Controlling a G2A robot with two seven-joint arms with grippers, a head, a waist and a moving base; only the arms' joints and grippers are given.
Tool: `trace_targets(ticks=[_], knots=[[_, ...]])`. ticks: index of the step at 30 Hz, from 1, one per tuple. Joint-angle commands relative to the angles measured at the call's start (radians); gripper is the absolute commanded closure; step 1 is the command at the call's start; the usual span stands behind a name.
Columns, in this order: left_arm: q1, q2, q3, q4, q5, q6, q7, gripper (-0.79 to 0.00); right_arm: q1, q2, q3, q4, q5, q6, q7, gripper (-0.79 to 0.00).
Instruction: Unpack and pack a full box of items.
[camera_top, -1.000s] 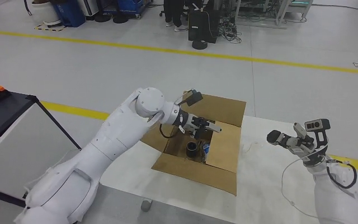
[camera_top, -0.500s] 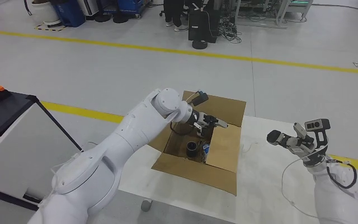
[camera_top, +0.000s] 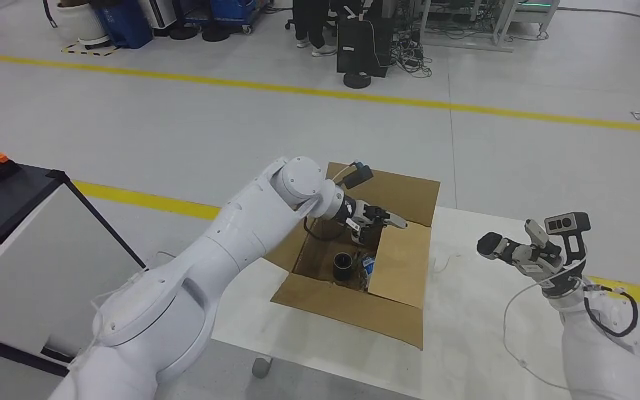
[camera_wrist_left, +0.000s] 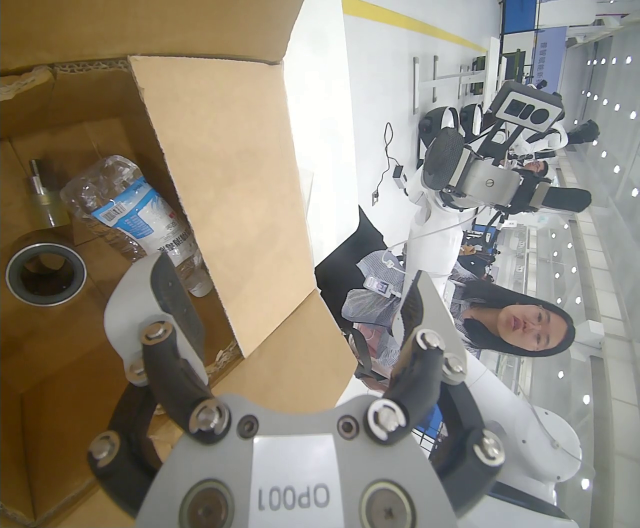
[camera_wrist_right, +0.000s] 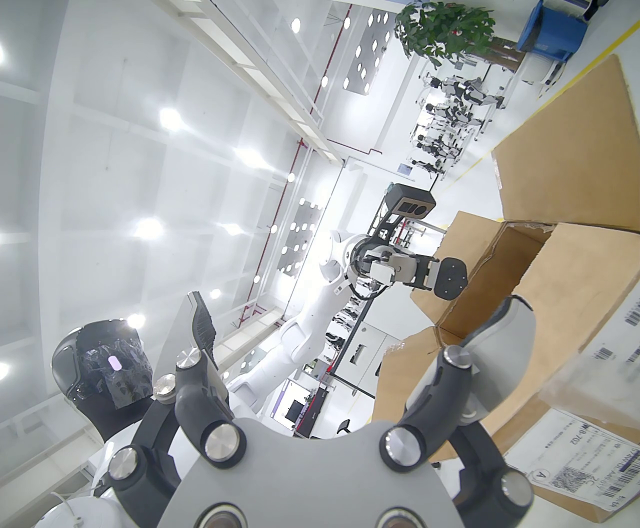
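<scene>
An open cardboard box (camera_top: 400, 265) stands on the white table (camera_top: 480, 340), flaps spread. Inside lie a dark tape roll (camera_top: 343, 265) (camera_wrist_left: 45, 275), a crumpled clear water bottle (camera_top: 368, 265) (camera_wrist_left: 135, 210) with a blue-and-white label, and a small capped jar (camera_wrist_left: 42, 200). My left gripper (camera_top: 387, 221) (camera_wrist_left: 295, 300) hangs open above the box's far inner part, holding nothing. My right gripper (camera_top: 490, 245) (camera_wrist_right: 355, 325) hovers open and empty over the table to the right of the box, facing the box (camera_wrist_right: 550, 280).
A thin cable (camera_top: 440, 262) lies on the table just right of the box. A black-framed stand (camera_top: 40, 230) is at the far left, off the table. Bare table surface (camera_top: 470, 300) lies between the box and the right arm.
The left arm swung its elbow and shoulder toward the box, and its gripper shifted slightly right and farther back over the box. The right arm has stayed still.
</scene>
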Motion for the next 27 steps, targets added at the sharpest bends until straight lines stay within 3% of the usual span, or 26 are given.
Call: trace_targets(ticks=[1, 9, 17, 22, 27], knots=[[0.008, 0.005, -0.007, 0.018, -0.007, 0.005, -0.013, -0.785, 0.000, 0.000, 0.000, 0.000, 0.000, 0.000, 0.000, -0.785], [0.031, -0.015, -0.011, 0.046, 0.008, 0.077, 0.051, -0.785, 0.000, 0.000, 0.000, 0.000, 0.000, 0.000, 0.000, -0.785], [0.043, -0.068, 0.016, 0.109, 0.026, 0.143, 0.096, -0.785, 0.000, 0.000, 0.000, 0.000, 0.000, 0.000, 0.000, -0.785], [0.041, -0.106, 0.030, 0.140, 0.023, 0.147, 0.059, -0.785, 0.000, 0.000, 0.000, 0.000, 0.000, 0.000, 0.000, -0.785], [0.036, -0.142, 0.023, 0.150, -0.022, 0.083, -0.023, -0.785, 0.000, 0.000, 0.000, 0.000, 0.000, 0.000, 0.000, -0.785]])
